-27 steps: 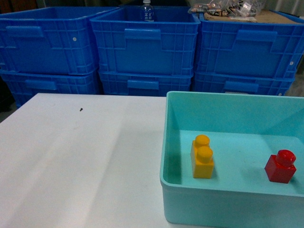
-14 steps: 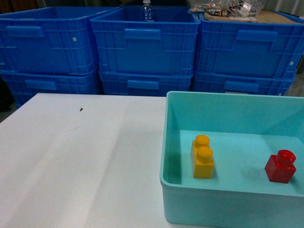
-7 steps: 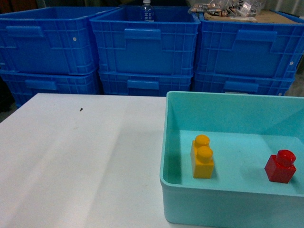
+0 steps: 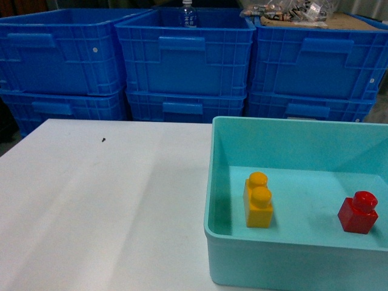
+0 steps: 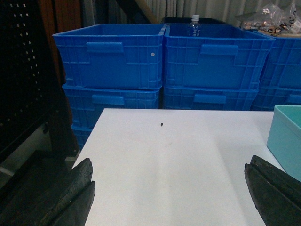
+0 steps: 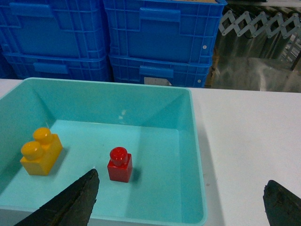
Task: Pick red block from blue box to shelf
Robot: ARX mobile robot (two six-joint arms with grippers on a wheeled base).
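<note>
The red block (image 4: 357,212) (image 6: 119,165) stands upright on the floor of the blue box (image 4: 209,200) (image 6: 200,155), toward its right side in the head view. My right gripper (image 6: 181,197) hangs open over the box's near right corner, its left fingertip (image 6: 80,197) just left of and nearer than the block, touching nothing. My left gripper (image 5: 169,190) is open above bare white table, empty. Neither gripper shows in the head view. The shelf is out of view.
A yellow two-stud brick (image 4: 259,200) (image 6: 41,150) stands in the box's left part. Stacked dark blue crates (image 4: 185,54) (image 5: 155,56) wall off the far table edge. A small dark speck (image 4: 104,140) lies on the white table (image 4: 103,206). The table's left edge (image 5: 87,146) drops off.
</note>
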